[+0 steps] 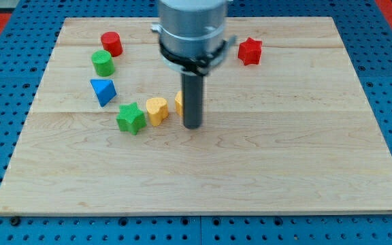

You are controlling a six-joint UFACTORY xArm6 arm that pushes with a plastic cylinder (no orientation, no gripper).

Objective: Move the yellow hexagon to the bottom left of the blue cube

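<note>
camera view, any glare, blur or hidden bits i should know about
In the camera view the light is soft and even, with faint glare on the wooden board; focus is fairly sharp except for motion blur on my gripper above the rod; the rod hides most of the yellow block behind it, so its shape is unclear; my tip casts little shadow.

Red cylinder [111,43] top left on the wooden board [284,163], green cylinder [103,62] just below it, blue triangular block [103,90] under that. Then green star [131,118], yellow heart [156,110], and a yellow block [179,102] half hidden behind my tip [192,126]. Red star [250,51] way off top right.
</note>
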